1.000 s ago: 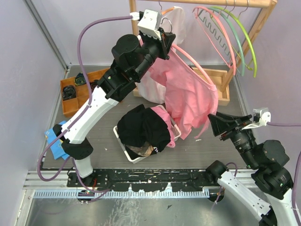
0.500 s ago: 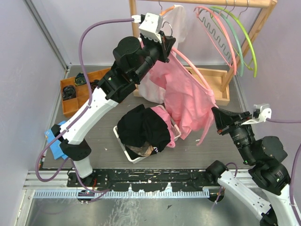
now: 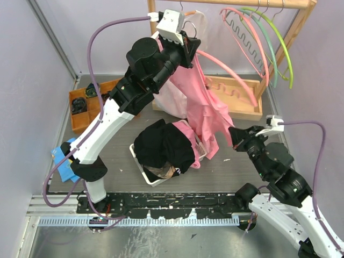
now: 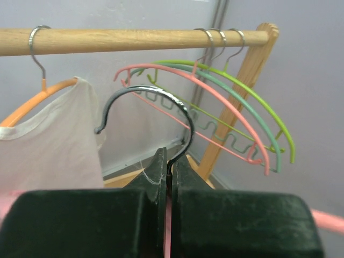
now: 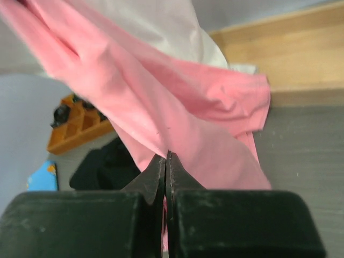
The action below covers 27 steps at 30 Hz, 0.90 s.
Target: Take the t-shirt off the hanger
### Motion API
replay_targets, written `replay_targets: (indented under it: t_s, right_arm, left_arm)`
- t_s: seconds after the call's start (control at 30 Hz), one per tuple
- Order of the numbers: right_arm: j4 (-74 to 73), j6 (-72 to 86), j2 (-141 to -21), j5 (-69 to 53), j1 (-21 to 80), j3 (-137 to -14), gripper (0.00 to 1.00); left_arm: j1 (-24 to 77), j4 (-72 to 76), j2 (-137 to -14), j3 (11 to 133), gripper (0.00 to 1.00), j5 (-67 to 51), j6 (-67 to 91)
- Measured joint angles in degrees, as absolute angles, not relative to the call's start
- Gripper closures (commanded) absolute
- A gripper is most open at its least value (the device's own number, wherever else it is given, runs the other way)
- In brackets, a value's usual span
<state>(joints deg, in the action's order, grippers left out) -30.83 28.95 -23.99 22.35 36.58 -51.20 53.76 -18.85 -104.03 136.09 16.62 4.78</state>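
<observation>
A pink t-shirt (image 3: 207,115) hangs from a pink hanger (image 3: 236,72) that is held up in front of the wooden rack. My left gripper (image 3: 185,51) is shut on the neck of the hanger, just below its dark metal hook (image 4: 145,89). The hook is free of the rod. The hanger's right arm and wavy bar show bare; the shirt droops down from the left side. My right gripper (image 3: 235,134) is shut on a fold of the pink shirt (image 5: 199,107) near its lower right edge, with the fingertips (image 5: 166,156) pinching the cloth.
The wooden rack (image 3: 290,32) stands at the back with a white shirt on an orange hanger (image 4: 48,140) and several empty coloured hangers (image 3: 269,43). A white basket (image 3: 141,167) of black and pink clothes sits below the shirt. At the left are an orange tray (image 3: 86,105) and a blue cloth (image 3: 62,161).
My right gripper closed on the shirt's edge by the hanger's right end and pulled it left. The shirt has drawn in narrower, baring the hanger's right arm. The left gripper keeps holding the hanger.
</observation>
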Motion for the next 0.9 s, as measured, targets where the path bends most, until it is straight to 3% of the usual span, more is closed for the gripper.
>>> replay_targets:
  t_s: [0.3, 0.37, 0.5, 0.57, 0.9]
  right_arm:
    - [-34.8, 31.9, -19.8, 21.9, 36.6, -47.2, 0.99]
    - [-34.8, 31.8, -18.9, 21.8, 36.6, -47.3, 0.91]
    - [-35.4, 30.6, -18.1, 21.8, 36.6, -48.2, 0.64]
    - [-36.4, 29.4, -18.1, 22.3, 36.6, -49.8, 0.57]
    - [-44.3, 25.6, -19.9, 35.4, 36.6, -63.8, 0.47]
  left_arm:
    - [53.9, -18.7, -104.4, 136.9, 1.0, 16.4, 8.1]
    - [53.9, -18.7, -104.4, 136.9, 1.0, 16.4, 8.3]
    - [53.9, -18.1, -104.4, 136.4, 1.0, 15.2, 8.8]
    - [53.9, -16.7, -103.7, 134.3, 1.0, 14.3, 9.0]
    - [54.4, -13.1, -99.7, 121.3, 1.0, 8.5, 9.7]
